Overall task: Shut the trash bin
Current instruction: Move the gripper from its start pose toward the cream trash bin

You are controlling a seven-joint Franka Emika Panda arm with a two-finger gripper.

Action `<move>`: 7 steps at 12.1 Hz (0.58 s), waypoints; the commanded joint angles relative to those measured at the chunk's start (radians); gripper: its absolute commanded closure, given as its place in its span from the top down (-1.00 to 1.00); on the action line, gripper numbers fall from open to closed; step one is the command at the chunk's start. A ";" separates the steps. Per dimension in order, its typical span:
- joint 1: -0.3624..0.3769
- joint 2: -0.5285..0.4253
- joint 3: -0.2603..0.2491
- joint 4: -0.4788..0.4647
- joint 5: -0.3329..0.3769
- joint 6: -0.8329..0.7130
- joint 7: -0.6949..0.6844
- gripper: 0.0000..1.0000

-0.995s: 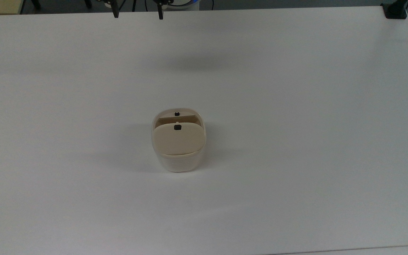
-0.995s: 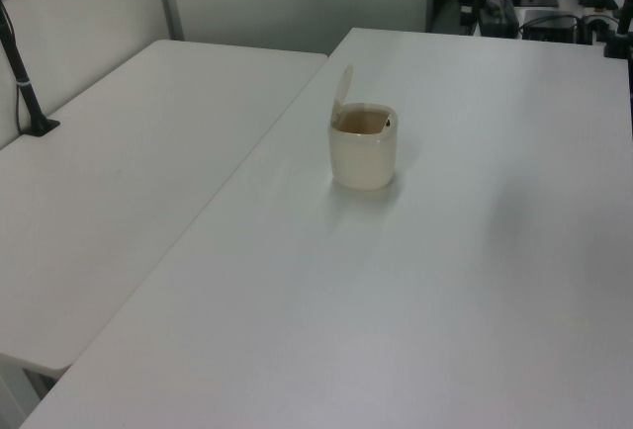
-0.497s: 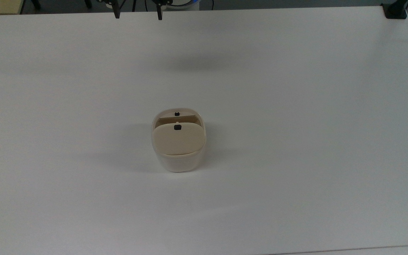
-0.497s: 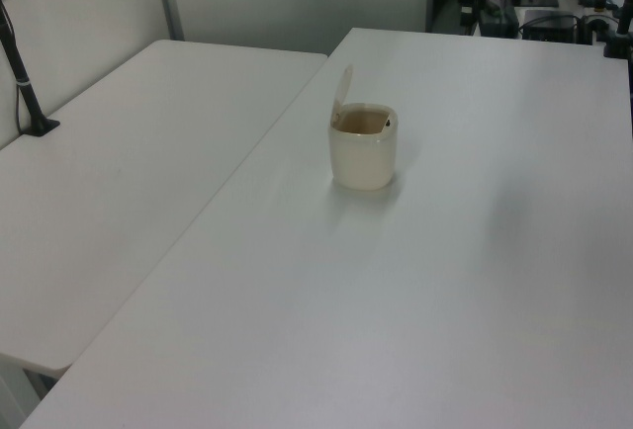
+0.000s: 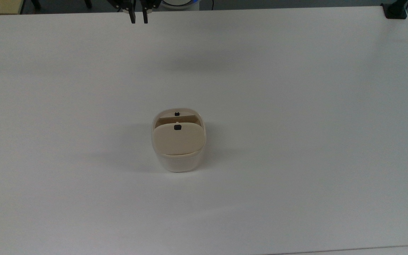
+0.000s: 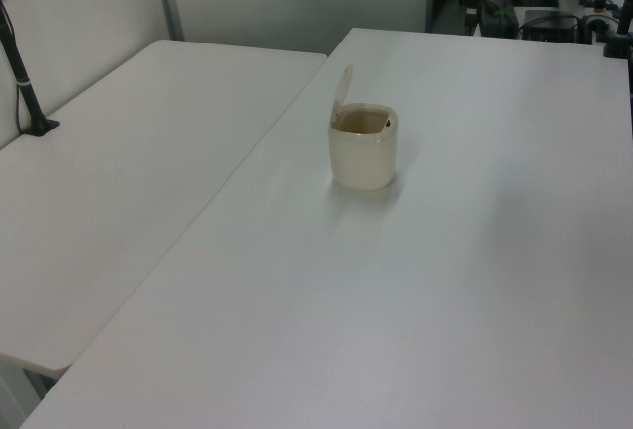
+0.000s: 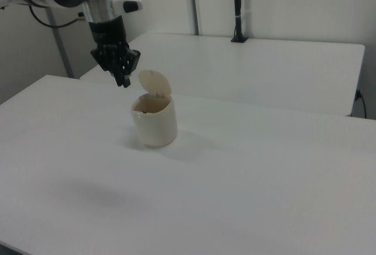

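Over the last second the end effector [image 5: 138, 17] has drawn its fingers in from a wide spread to a narrow gap, nearly closed and holding nothing, high at the tabletop's [image 5: 296, 106] far edge. The trash bin [image 5: 178, 141] sits mid-table, lid [image 7: 154, 83] still raised. Narrowed fingers probably suit pushing the lid down
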 commanded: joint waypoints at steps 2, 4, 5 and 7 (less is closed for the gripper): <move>-0.009 0.013 0.009 0.007 -0.010 0.009 -0.027 -1.00; -0.006 0.041 0.010 0.014 -0.004 0.095 -0.021 -1.00; -0.006 0.043 0.010 0.015 0.001 0.136 -0.018 -1.00; -0.006 0.061 0.012 0.018 0.005 0.198 -0.021 -1.00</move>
